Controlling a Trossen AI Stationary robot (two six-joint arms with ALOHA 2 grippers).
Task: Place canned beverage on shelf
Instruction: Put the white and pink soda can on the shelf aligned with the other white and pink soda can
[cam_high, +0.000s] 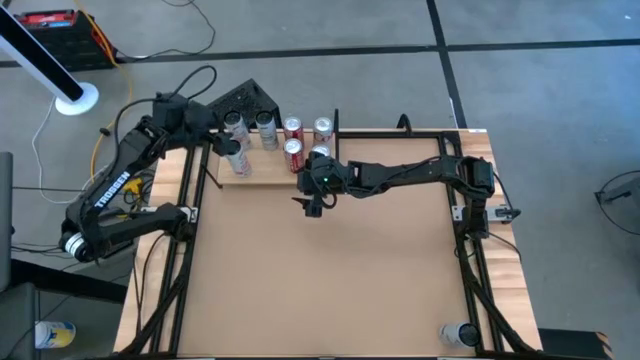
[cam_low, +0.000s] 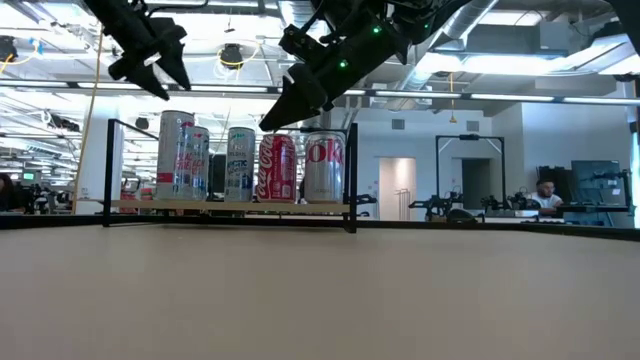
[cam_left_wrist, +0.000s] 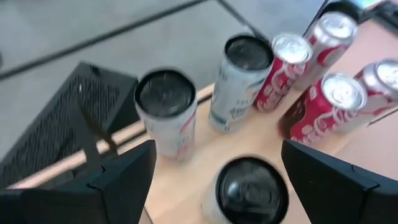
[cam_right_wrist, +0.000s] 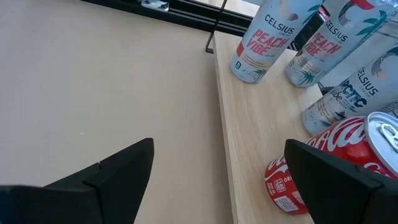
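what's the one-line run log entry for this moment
left end effector: open above cans | right end effector: open, empty, beside shelf | cans: upright on shelf

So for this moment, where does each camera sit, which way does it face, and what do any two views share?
High: overhead, looking down on the table, both arms and the shelf.
Low: table height, facing the cans and the room; arms above.
Left wrist: above the shelf, looking down on can tops; own open jaws.
Right wrist: looking along the shelf edge; own open jaws.
Shared: all show the cans on the shelf.
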